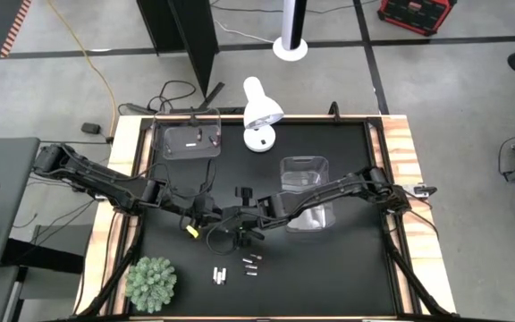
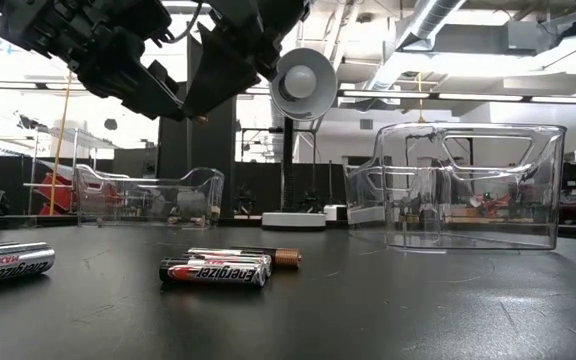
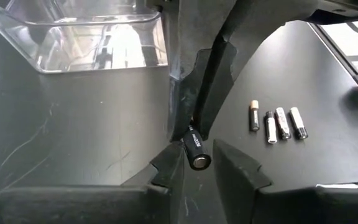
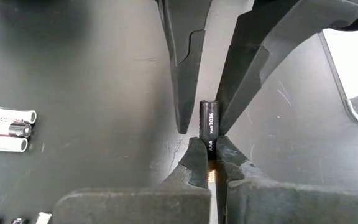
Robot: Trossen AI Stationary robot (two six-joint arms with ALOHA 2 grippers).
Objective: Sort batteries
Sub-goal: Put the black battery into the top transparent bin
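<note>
Both grippers meet on one dark battery (image 4: 209,119) over the middle of the worktop (image 1: 347,268).

I have the right gripper (image 4: 207,155) clamped tight on one end of that battery, while the left gripper (image 3: 194,163) has its fingers parted a little around the other end. The other batteries (image 1: 237,269) lie loose near the worktop's front edge. One clear bin (image 1: 304,192) sits right of center under the right arm, another clear bin (image 1: 186,141) at the back left corner.
</note>
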